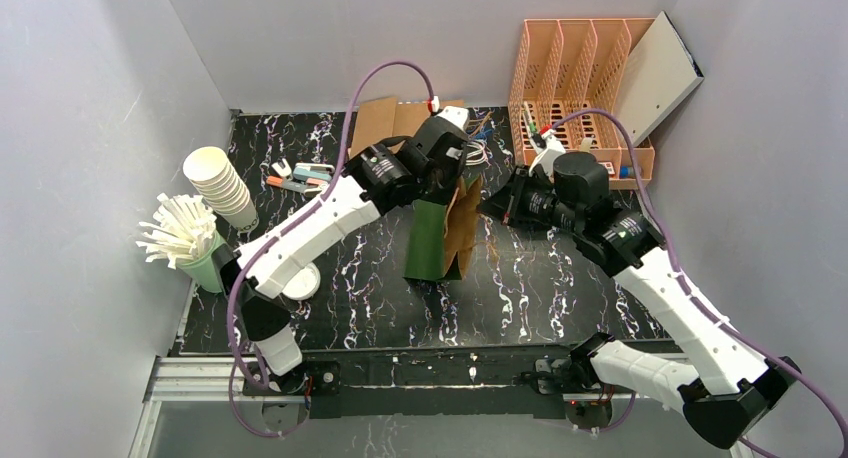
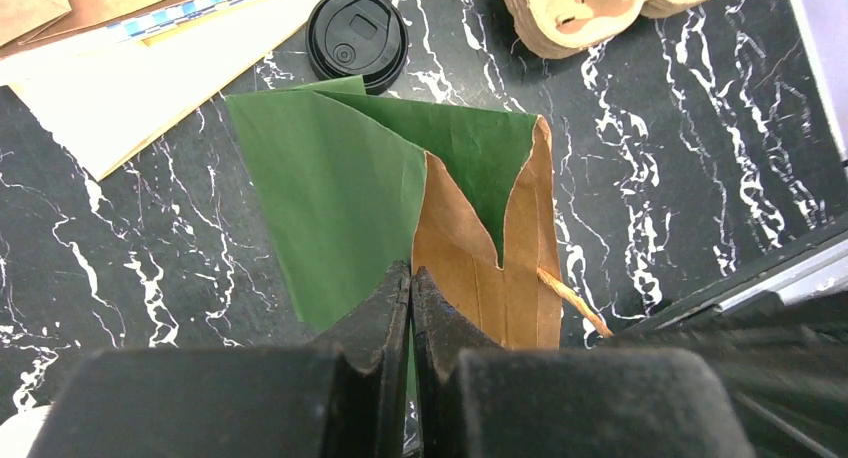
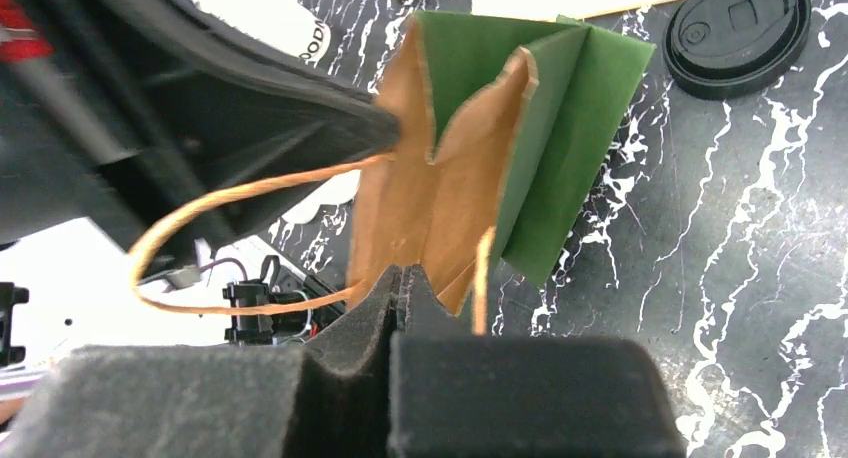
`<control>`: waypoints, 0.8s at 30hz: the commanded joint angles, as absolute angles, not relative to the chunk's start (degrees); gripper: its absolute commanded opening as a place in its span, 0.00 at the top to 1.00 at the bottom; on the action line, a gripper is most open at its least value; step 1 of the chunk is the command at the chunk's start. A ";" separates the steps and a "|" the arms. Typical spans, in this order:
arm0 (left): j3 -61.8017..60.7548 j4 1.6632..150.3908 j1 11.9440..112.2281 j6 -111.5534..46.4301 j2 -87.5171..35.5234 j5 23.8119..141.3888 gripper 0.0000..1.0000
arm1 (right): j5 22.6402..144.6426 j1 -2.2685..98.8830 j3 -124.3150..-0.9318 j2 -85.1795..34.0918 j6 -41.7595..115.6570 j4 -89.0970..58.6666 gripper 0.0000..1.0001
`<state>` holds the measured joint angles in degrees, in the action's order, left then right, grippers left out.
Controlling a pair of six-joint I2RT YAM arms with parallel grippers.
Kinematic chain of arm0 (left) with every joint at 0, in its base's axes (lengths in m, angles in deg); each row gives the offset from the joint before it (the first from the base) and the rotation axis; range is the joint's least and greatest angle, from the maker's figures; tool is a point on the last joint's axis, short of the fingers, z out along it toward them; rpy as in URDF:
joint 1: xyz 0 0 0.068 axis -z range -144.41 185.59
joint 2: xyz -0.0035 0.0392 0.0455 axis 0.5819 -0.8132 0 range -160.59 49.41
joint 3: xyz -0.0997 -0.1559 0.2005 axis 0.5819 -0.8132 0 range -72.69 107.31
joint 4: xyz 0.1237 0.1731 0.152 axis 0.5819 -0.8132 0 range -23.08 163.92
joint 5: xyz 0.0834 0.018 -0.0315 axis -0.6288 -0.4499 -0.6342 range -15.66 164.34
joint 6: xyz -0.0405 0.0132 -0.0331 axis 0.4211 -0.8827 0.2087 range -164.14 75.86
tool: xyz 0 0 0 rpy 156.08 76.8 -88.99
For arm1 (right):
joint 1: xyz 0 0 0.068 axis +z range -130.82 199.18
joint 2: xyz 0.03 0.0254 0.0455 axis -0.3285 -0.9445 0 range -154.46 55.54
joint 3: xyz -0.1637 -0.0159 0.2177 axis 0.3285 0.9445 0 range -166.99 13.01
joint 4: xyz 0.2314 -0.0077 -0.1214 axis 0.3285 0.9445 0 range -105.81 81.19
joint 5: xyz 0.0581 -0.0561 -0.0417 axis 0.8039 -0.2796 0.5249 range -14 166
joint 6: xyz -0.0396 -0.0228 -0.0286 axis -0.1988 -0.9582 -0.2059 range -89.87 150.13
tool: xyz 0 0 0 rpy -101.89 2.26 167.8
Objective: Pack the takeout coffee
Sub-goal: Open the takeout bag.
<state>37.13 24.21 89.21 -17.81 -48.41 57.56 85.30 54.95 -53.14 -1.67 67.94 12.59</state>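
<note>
Green bag (image 1: 430,240) upright on table (image 1: 560,278)

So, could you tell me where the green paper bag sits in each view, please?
Top external: the paper bag stands mid-table between the arms.
Left wrist: the bag fills the centre, green left, brown right.
Right wrist: the bag sits centre, mouth toward the camera.
Shared landmark: the black lid, beyond it in both wrist views.

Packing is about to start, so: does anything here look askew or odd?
The paper bag is half collapsed: its green side panels are folded inward and its mouth is narrow. The left pincer and right pincer are each shut on its rim.
</note>
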 commanded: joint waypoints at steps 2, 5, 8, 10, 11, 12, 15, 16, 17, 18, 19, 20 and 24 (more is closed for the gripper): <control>34.76 28.72 88.24 -14.96 -42.24 57.52 1.00 | 85.57 55.69 -50.99 -2.87 70.74 7.47 0.99; 32.79 30.28 88.15 -14.40 -40.85 58.53 1.00 | 88.15 56.81 -52.43 -5.76 69.59 7.40 0.99; 31.11 31.47 88.10 -13.92 -39.62 59.31 1.00 | 87.38 58.46 -55.40 -8.03 67.55 10.64 0.99; 30.65 31.64 88.06 -13.91 -39.40 59.50 1.00 | 85.85 58.80 -56.65 -7.91 66.80 11.72 0.99; 30.60 31.59 88.06 -13.91 -39.37 59.63 1.00 | 83.71 58.86 -57.32 -7.52 66.34 12.37 0.99; 30.52 31.63 88.06 -13.91 -39.25 59.68 1.00 | 81.89 58.82 -57.99 -7.16 65.75 13.24 0.99; 29.84 32.96 87.97 -13.84 -38.16 60.10 1.00 | 76.78 58.85 -59.94 -6.96 63.48 16.02 0.99; 29.42 33.59 87.90 -13.74 -37.73 60.43 1.00 | 76.14 58.83 -60.86 -7.52 62.97 17.26 0.99; 29.16 34.06 87.81 -13.61 -37.26 60.82 1.00 | 74.71 58.82 -61.65 -8.17 62.60 18.81 0.99; 28.96 34.43 87.75 -13.52 -36.94 61.21 1.00 | 74.71 58.89 -62.12 -8.67 62.31 19.19 0.99; 28.58 34.95 87.71 -13.41 -36.64 61.82 1.00 | 75.16 58.84 -62.28 -9.16 61.93 19.21 0.99; 28.11 35.60 87.62 -13.26 -36.26 62.54 1.00 | 75.58 58.82 -62.31 -9.58 61.51 19.22 0.99; 26.39 38.27 87.04 -12.44 -34.48 64.69 1.00 | 73.89 58.99 -61.96 -11.38 60.29 19.60 0.99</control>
